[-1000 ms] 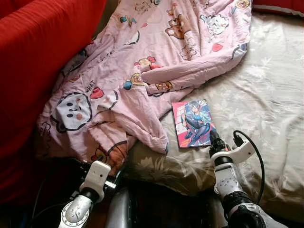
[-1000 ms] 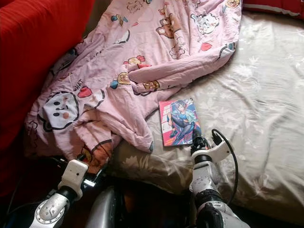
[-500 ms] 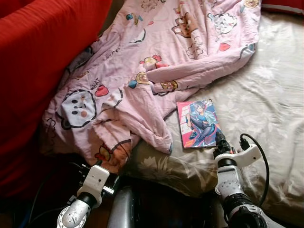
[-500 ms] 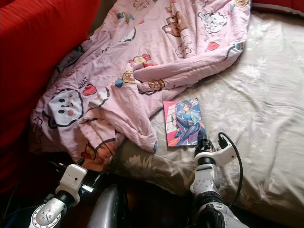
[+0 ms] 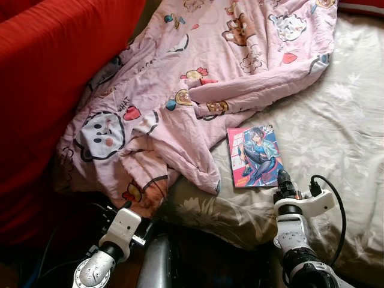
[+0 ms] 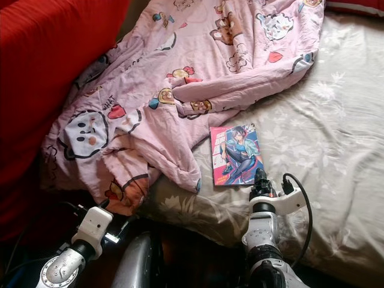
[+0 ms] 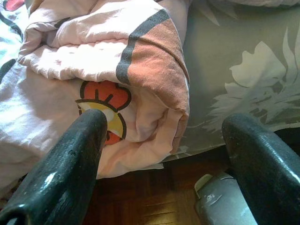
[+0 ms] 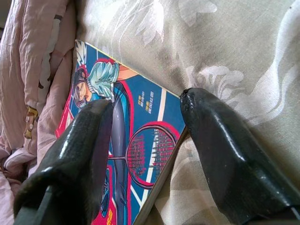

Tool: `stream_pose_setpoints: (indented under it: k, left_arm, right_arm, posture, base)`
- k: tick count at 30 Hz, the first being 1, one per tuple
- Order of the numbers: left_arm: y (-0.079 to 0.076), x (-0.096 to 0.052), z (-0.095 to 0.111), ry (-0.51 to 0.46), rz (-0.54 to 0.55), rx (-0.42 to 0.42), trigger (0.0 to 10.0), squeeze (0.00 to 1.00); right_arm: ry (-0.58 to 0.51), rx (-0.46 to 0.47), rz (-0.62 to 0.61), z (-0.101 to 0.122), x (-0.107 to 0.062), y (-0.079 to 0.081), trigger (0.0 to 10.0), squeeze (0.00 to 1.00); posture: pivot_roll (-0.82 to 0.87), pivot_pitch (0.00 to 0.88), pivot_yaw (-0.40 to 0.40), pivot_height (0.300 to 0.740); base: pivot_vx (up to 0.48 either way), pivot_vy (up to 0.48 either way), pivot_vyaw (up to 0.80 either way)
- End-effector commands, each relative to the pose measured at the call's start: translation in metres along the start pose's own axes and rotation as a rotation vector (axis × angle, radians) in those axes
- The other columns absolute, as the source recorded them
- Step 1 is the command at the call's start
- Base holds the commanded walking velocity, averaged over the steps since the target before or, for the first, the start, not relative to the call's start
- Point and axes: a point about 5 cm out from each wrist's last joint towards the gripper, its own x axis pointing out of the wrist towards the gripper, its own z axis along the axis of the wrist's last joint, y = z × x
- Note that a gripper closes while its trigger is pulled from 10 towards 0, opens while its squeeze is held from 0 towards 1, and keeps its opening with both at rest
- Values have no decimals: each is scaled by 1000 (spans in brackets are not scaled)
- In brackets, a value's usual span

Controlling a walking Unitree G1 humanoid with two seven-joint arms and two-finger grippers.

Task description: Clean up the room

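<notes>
On the bed [image 5: 336, 114], my right gripper [image 5: 283, 180] sits at the near corner of the comic book [image 5: 254, 155].
From the head views, the book lies flat just right of the pink blanket [image 5: 180, 90]; my left gripper [image 7: 164, 154] is low at the blanket's near edge. Left wrist: fingers apart, holding nothing. Right wrist: fingers [image 8: 79, 154] spread astride the book's corner, not clamped.

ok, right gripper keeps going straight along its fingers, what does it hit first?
Most likely the comic book. The right gripper is open, with its fingers astride the book's near edge on the floral bedsheet. Whether a fingertip is already touching is unclear.
</notes>
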Motion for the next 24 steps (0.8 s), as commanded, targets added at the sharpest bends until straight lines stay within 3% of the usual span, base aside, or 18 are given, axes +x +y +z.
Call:
stream_pose_setpoints:
  k: [1,10,24]
  left_arm:
    - [-1,-5,-7,36,-20,17,10000,0]
    - [-1,-4,-6,31,-26,27,10000,0]
    - [-3,-5,-6,31,-41,44,10000,0]
  right_arm:
    - [37,28,-75,-11,-12,-18,10000,0]
    - [2,54,-92,-8,-14,-22,10000,0]
    - [157,45,-98,-30,-17,-20,10000,0]
  posture:
    - [186,388,175,574]
    - [186,381,174,574]
    - [195,384,173,574]
  base:
    - [0,0,0]
    - [0,0,0]
    - [0,0,0]
